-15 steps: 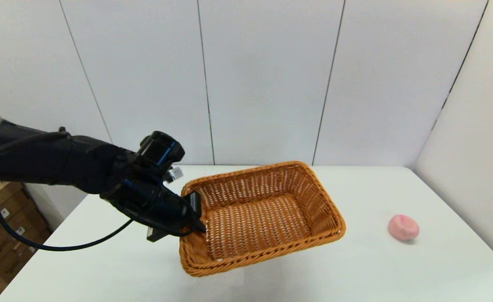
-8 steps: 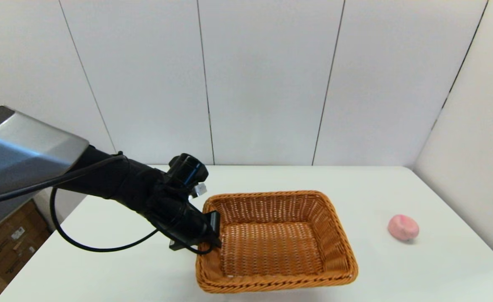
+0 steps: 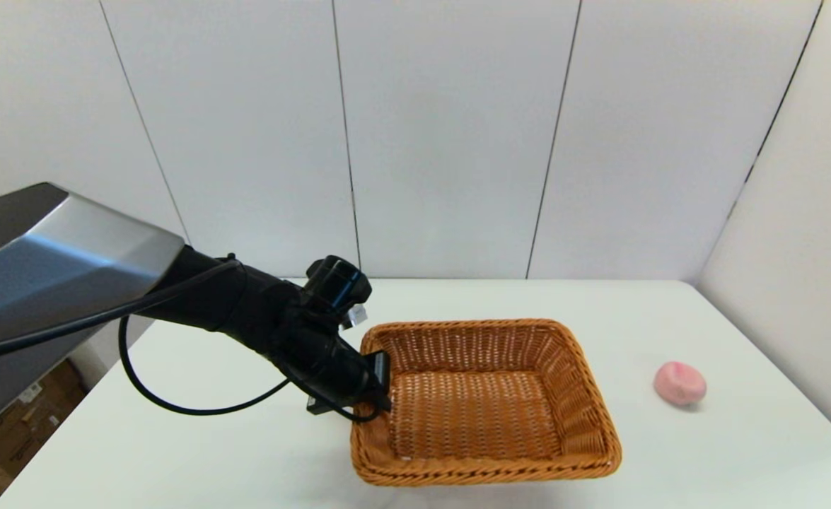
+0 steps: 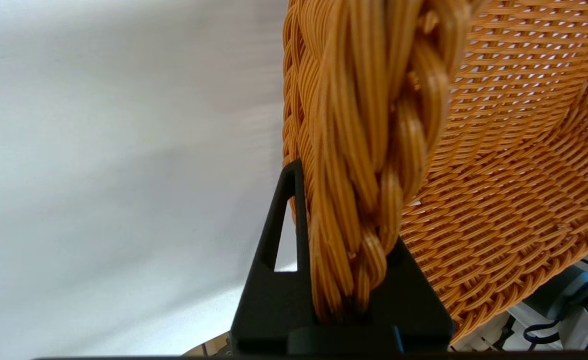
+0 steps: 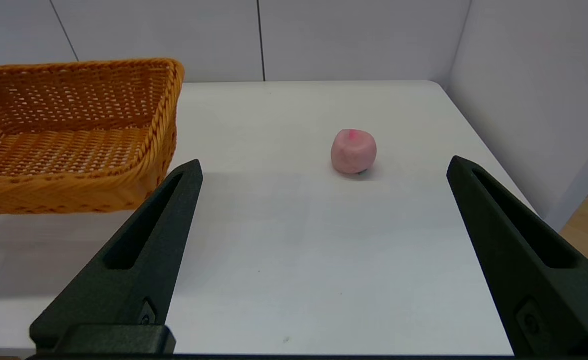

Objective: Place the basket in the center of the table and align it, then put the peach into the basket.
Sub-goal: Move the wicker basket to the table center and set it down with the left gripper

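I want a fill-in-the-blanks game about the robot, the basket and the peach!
1. The left gripper is shut on the braided ____ of the basket.
2. The peach lies on the ____, not in the basket.
3. The peach is on the robot's ____ side of the basket.
4. The right gripper has its fingers ____.

Missing words: rim; table; right; open

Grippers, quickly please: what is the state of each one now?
Left gripper: closed on the rim of the basket.
Right gripper: open, holding nothing, well above the table and facing the peach.
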You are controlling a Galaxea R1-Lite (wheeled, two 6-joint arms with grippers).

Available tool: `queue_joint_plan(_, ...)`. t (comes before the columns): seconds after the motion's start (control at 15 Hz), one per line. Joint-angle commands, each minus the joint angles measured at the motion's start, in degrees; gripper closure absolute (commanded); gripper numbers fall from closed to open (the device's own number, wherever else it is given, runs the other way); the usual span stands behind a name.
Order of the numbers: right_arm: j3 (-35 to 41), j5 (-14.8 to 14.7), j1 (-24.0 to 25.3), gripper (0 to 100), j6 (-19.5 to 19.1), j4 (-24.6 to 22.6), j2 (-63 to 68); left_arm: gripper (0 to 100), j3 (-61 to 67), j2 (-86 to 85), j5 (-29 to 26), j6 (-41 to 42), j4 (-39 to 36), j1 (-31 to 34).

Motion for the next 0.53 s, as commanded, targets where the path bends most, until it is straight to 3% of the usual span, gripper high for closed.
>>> queue_joint_plan(0.07,0.01,-0.03,0.02,0,0.02,-0.06,-0.01,100,-0.17,1.45,-0.12,0.15,0.23,-0.73)
queue_joint_plan(0.53,0.01,-0.03,0.02,0,0.02,-0.06,-0.01,100,-0.08,2.86,-0.12,0.68,0.23,-1.26)
